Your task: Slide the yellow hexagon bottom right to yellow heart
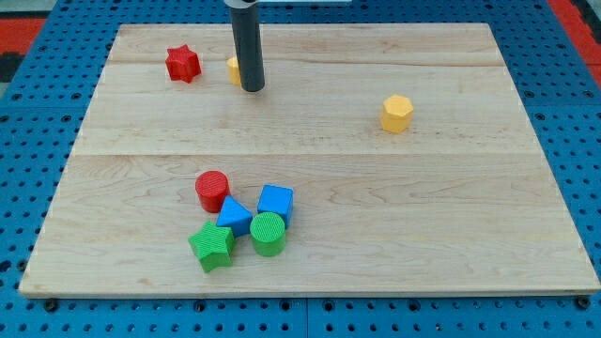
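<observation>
Nowhere container; my tip [252, 89] hides yellow heart [232, 69]; yellow hexagon [397, 113] apart.

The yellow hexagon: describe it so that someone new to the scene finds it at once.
Start at the wooden board and look at its upper right part. The yellow hexagon sits there alone, away from the cluster at the view's bottom and far right of my tip.

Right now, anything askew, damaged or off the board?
Nothing stands out. All blocks sit flat on the wooden board. My tip stands just right of a yellow block, mostly hidden behind the rod, so its shape is unclear. The yellow hexagon block sits alone toward the view's right.
</observation>
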Action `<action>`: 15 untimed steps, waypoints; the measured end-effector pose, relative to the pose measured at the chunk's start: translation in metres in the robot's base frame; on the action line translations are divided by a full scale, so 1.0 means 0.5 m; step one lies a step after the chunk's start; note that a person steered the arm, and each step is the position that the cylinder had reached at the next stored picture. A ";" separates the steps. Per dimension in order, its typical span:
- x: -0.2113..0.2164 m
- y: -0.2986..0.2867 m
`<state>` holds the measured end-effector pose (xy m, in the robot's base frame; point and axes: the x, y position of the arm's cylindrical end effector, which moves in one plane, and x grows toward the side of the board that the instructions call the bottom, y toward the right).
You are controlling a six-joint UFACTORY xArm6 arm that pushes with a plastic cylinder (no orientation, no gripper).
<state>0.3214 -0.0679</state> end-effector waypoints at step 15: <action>0.112 -0.025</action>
<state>0.3773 -0.0802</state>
